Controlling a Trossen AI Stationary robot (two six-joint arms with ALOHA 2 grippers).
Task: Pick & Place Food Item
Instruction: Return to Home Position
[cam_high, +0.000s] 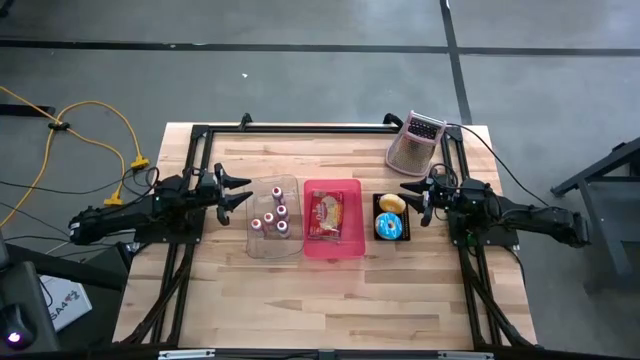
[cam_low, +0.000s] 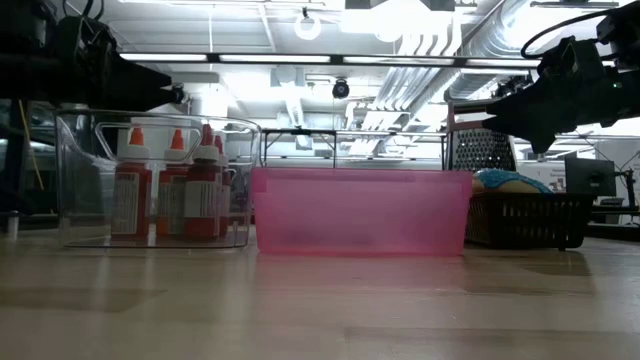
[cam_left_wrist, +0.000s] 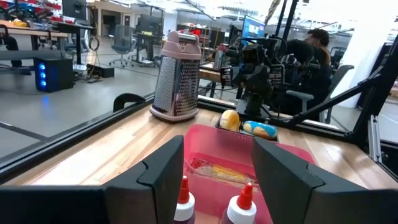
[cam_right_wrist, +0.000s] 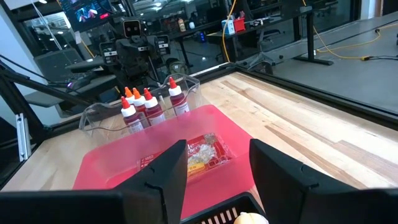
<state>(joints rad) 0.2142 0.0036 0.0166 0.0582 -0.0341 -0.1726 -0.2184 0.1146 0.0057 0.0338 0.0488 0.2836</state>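
Two donuts (cam_high: 390, 227) binned — left end effector (cam_high: 248, 192), right end effector (cam_high: 408, 194) open

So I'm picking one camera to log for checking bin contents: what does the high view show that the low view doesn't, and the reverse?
Only the high view: the food packet inside the pink bin, the blue donut seen whole beside a yellow item, and both arms in full, with the left tool and right tool flanking the bins. Only the low view: the bottles side on with their labels, and the ceiling lights. Both: the clear bin, pink bin, black bin and grater.
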